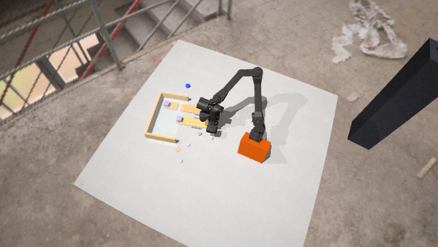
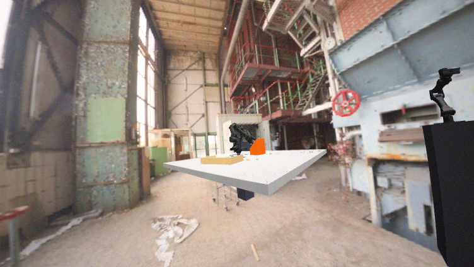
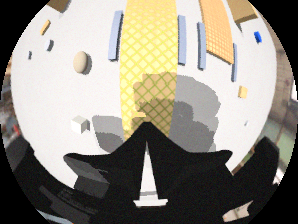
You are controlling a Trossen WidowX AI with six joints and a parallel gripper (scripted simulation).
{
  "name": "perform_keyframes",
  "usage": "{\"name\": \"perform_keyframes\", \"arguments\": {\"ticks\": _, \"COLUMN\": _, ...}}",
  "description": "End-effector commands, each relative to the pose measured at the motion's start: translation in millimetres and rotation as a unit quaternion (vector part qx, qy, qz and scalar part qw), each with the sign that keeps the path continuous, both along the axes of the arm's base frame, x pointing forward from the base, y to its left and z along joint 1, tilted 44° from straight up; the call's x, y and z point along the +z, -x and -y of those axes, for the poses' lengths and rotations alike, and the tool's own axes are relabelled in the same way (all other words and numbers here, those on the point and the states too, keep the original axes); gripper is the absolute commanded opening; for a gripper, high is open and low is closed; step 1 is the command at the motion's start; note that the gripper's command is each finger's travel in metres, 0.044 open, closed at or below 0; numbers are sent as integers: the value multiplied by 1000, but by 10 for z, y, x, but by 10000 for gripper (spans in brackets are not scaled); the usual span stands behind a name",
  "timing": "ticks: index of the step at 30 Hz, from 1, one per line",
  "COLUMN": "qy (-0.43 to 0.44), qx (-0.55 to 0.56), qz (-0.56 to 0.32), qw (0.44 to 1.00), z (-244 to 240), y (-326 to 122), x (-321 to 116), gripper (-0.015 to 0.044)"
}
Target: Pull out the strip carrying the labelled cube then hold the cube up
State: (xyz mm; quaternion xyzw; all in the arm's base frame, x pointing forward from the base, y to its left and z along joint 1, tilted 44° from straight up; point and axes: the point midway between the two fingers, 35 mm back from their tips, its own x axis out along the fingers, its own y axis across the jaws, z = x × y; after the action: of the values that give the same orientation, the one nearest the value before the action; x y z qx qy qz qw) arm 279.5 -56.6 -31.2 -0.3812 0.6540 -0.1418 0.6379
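Note:
My gripper (image 1: 211, 123) (image 2: 237, 153) (image 3: 147, 124) is shut, with nothing between its fingers. Its tips point down at the yellow strip near its arm-side end; contact is hard to see. The yellow cross-hatched strip (image 1: 192, 122) (image 3: 149, 37) looks unbroken and carries a lilac cube (image 1: 179, 119) at its far end, near the tray's open side. The orange strip has a long near piece (image 1: 189, 108) (image 3: 217, 31) and a short far piece (image 1: 173, 106), with a gap between. A second lilac cube (image 1: 166, 103) is on that short piece. No label is readable.
A wooden-walled tray (image 1: 154, 112) (image 2: 221, 160) opens toward the arm. Blue-grey rails (image 3: 115, 36) (image 3: 182, 40) flank the yellow strip. A tan pebble (image 1: 199, 133) (image 3: 81, 62), a white cube (image 1: 211, 138) (image 3: 79, 124) and a blue disc (image 1: 187, 85) (image 3: 258, 36) lie around.

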Motion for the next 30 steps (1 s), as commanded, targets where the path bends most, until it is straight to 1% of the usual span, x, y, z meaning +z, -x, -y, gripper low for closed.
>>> {"name": "perform_keyframes", "arguments": {"ticks": 1, "qy": 5, "qx": -7, "qz": -14, "qw": 1000, "z": 87, "y": 141, "x": -17, "gripper": 0}}
{"name": "perform_keyframes", "arguments": {"ticks": 30, "qy": 6, "qx": -7, "qz": -15, "qw": 1000, "z": 197, "y": 524, "x": 45, "gripper": 0}}
